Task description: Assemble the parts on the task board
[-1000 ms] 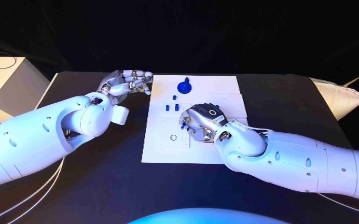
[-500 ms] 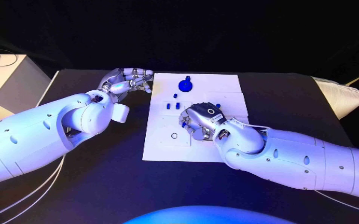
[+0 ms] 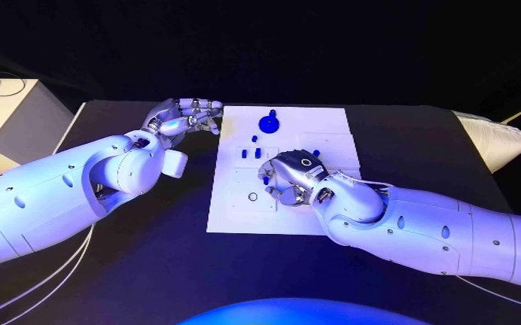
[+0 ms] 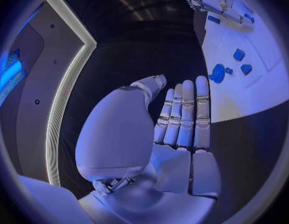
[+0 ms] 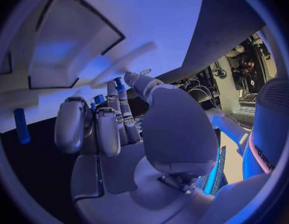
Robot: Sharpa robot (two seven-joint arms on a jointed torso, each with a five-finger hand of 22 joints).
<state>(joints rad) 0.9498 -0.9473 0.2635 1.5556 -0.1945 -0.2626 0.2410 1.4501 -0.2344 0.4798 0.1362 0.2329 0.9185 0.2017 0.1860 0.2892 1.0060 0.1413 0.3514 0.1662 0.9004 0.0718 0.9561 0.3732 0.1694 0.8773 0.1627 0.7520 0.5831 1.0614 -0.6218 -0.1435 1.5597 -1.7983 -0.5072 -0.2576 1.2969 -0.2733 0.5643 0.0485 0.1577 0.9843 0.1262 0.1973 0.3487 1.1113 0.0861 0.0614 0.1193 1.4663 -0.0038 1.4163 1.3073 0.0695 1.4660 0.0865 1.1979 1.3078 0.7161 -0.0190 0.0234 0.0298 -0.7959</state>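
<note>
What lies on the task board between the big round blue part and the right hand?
In the head view, three small blue parts lie between the round blue part and the right hand, on the task board.

Matt white task board [image 3: 326, 126], glossy blue plastic parts [image 3: 268, 124], matt black table [image 3: 163, 235], smooth metallic robot hand [image 3: 291, 178]

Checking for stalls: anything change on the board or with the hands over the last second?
Little. The right hand stays low over the middle of the task board, shifting only slightly; whether it grips a part is unclear. The left hand keeps hovering off the board's left edge, holding nothing. The round blue part and small blue pieces have not moved.
</note>
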